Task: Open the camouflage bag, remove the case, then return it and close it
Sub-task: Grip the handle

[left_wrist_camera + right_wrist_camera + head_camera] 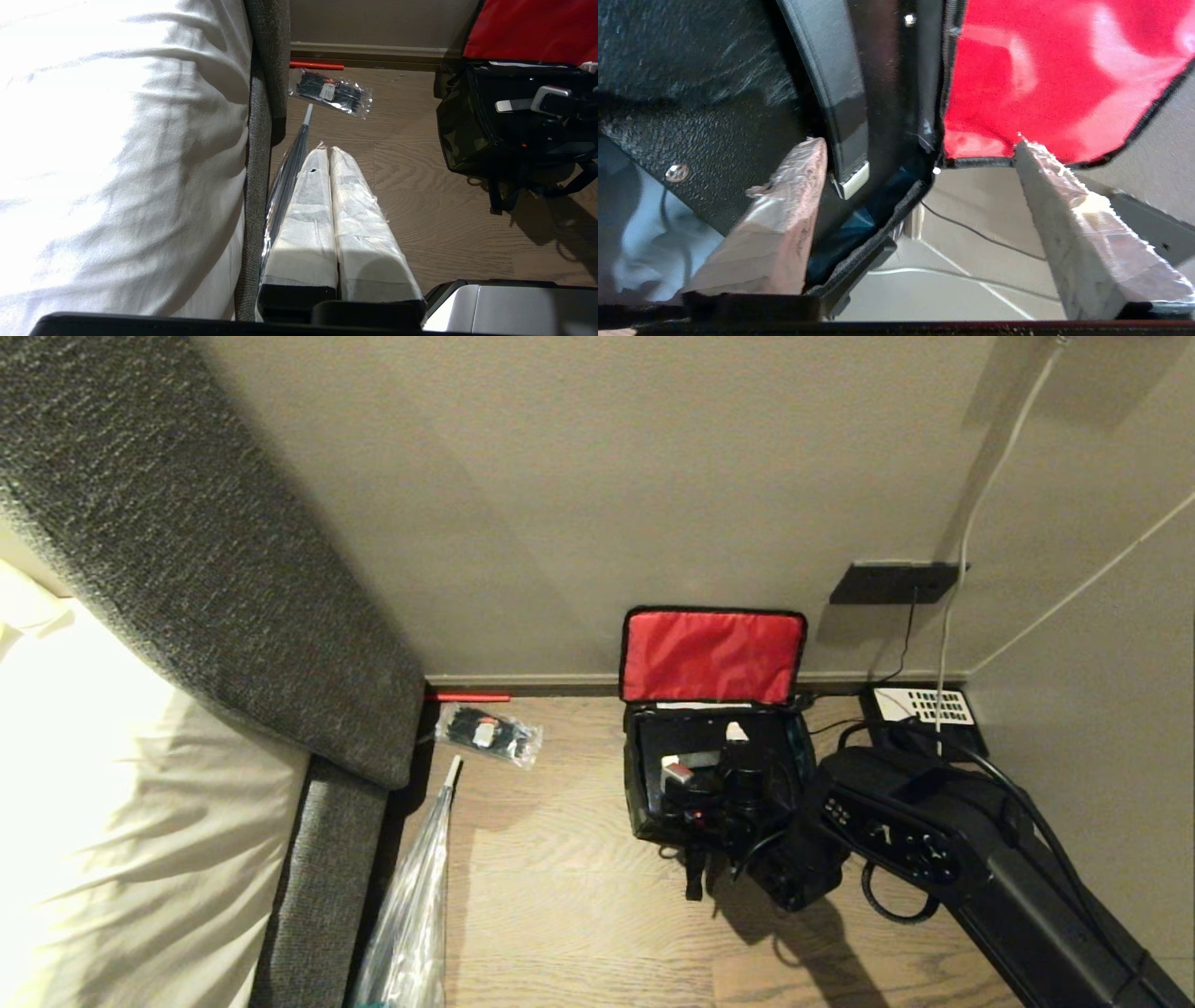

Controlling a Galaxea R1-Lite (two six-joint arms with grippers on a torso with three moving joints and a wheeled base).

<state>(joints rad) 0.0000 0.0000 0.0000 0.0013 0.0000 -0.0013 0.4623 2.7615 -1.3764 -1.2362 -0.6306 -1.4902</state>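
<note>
Jaws of the right gripper point(920, 219) stand wide apart and grip nothing: one padded finger point(784, 205) lies against the black case point(705, 107) by its handle, the other hangs out in open air beyond the bag's edge. That gripper is over the opening of the camouflage bag point(644, 803), which sits on the floor close to the wall, its lid thrown back against the baseboard with the red lining point(711, 655) facing out. The case lies inside the bag, filling most of the opening, so the case looks to be back in place, or not yet lifted; the pictures alone cannot say which. With the jaws spread and empty over a seated case, my reading is that this is the let-go after returning it.

If so, the next move calls for drawing the right gripper up and clear of the bag's rim, then reaching behind the lid's top edge to swing it forward and down over the case. The soft lid may flop or catch on the straps at the front.

Left gripper point(332, 154) hangs parked beside the bed point(117, 140), its jaws pressed together and empty. Further along the floor near the baseboard lies a clear packet point(488, 734), and a telephone point(924, 707) sits in the corner beyond the bag.
</note>
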